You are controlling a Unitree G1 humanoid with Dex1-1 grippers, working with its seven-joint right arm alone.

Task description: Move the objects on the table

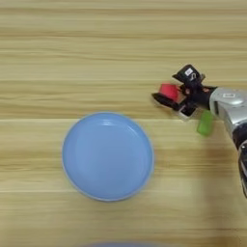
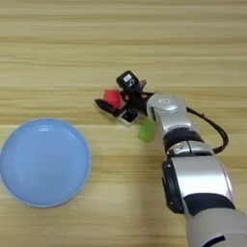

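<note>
A red cube lies on the table right of centre. My right gripper reaches in from the right and stands open around it. One black finger is raised behind the cube and the other lies low along its front side. A white cube with a black square face sits just under the gripper's base, partly hidden by it. A lime-green oblong bar rests beside the silver forearm, a little nearer to me than the white cube.
A large round blue plate lies left of the blocks and nearer to me, with nothing on it. A black cable loops off the forearm to the right.
</note>
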